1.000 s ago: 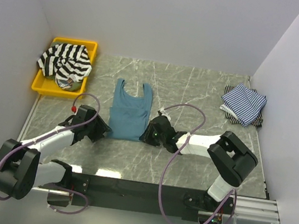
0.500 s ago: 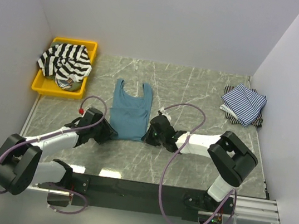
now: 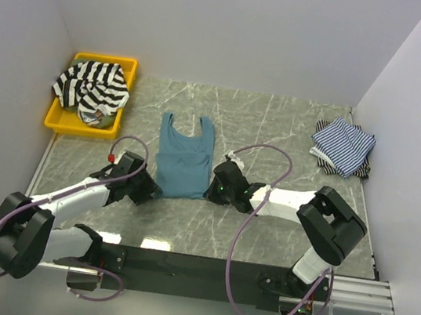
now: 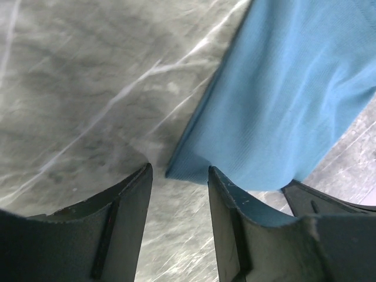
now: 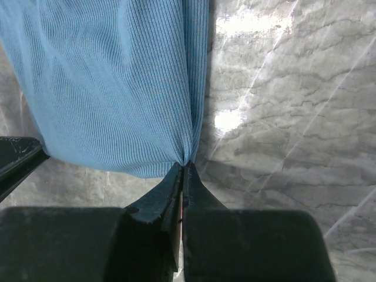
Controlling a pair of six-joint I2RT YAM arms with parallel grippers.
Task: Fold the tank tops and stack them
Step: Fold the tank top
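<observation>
A teal-blue tank top (image 3: pixel 182 157) lies flat in the middle of the table, straps away from me. My right gripper (image 5: pixel 185 167) is shut on its near right hem corner, the cloth (image 5: pixel 117 82) bunching at the fingertips. My left gripper (image 4: pixel 178 176) stands open at the near left hem corner (image 4: pixel 182 170), which lies just at the mouth of the jaws. A black-and-white striped tank top (image 3: pixel 90 88) is heaped in the yellow tray (image 3: pixel 56 120). Thin blue-and-white striped tank tops (image 3: pixel 343 146) lie folded at the far right.
The yellow tray stands at the far left by the wall. The marble tabletop (image 3: pixel 277 136) runs between the teal top and the folded pile. Walls close in the left, back and right sides.
My right gripper has shut on the right hem corner. My left gripper has slid right up to the left hem corner and narrowed a little.
</observation>
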